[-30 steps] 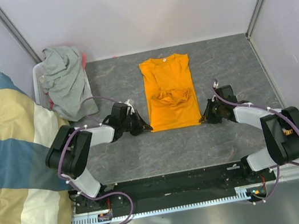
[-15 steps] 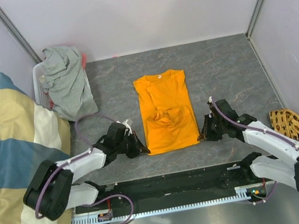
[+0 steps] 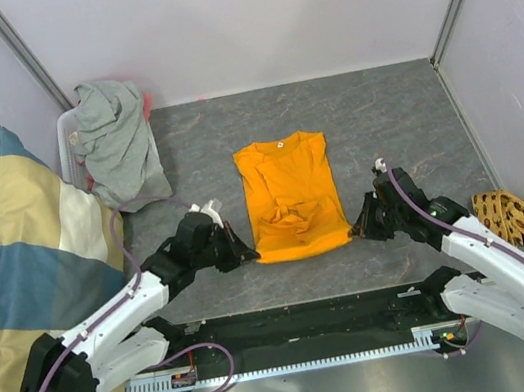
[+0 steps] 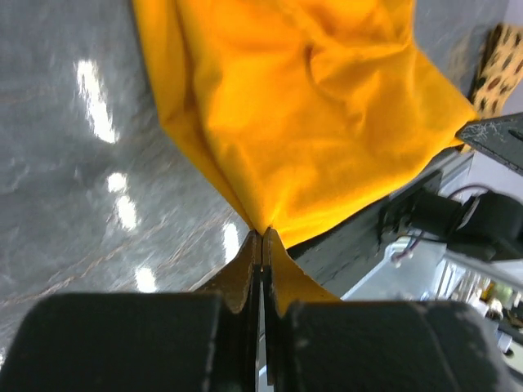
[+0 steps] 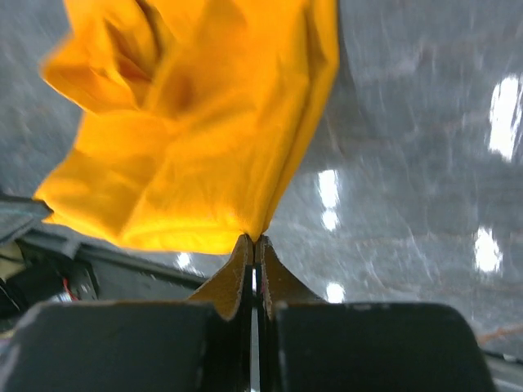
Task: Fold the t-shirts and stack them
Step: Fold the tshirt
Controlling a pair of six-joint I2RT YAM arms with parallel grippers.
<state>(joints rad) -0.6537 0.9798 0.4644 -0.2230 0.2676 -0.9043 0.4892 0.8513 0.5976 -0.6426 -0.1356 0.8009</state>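
Note:
The orange t-shirt (image 3: 290,196) lies lengthwise on the grey table, sleeves folded in, its collar at the far end. My left gripper (image 3: 249,255) is shut on its near left corner (image 4: 260,222). The right gripper (image 3: 355,232) is shut on the near right corner (image 5: 255,233). Both corners are lifted, so the near hem bunches and hangs between the two grippers. The grey t-shirt (image 3: 115,141) is draped over a white basket (image 3: 65,149) at the far left.
A large cream-and-blue blocked cloth (image 3: 31,298) covers the left side. A tan, black-spotted cloth (image 3: 507,216) lies at the right, near the right arm. Grey walls close in the table on three sides. The black base rail (image 3: 307,335) runs along the near edge.
Both grippers have pulled the shirt's near corners toward the near edge and lifted them. The shirt slid nearer and a little left, its near end now bunched.

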